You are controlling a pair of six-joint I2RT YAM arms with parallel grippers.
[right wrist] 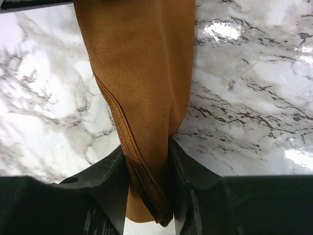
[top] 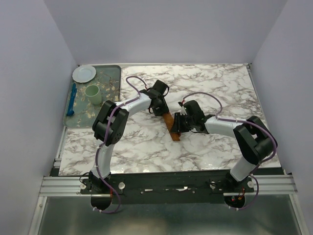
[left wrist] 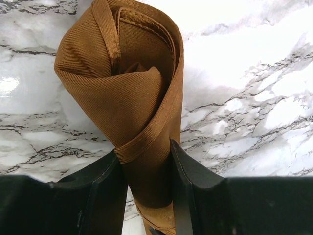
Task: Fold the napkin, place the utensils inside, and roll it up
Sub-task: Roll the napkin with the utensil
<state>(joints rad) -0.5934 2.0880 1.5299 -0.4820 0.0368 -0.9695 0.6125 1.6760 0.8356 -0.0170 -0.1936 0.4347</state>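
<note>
The rust-orange napkin [top: 171,125] lies rolled into a narrow bundle on the marble table, between the two grippers. My left gripper [top: 159,108] is shut on its far end; the left wrist view shows the rolled cloth [left wrist: 132,83] pinched between the black fingers [left wrist: 188,181]. My right gripper [top: 179,122] is shut on the near part of the roll; the right wrist view shows the cloth [right wrist: 146,78] squeezed between the fingers [right wrist: 183,181]. The copper fork is hidden from every view.
A green tray [top: 108,72] at the back left holds a white plate [top: 84,73], a pale green cup [top: 93,94] and a blue utensil [top: 72,100]. White walls close in the table on three sides.
</note>
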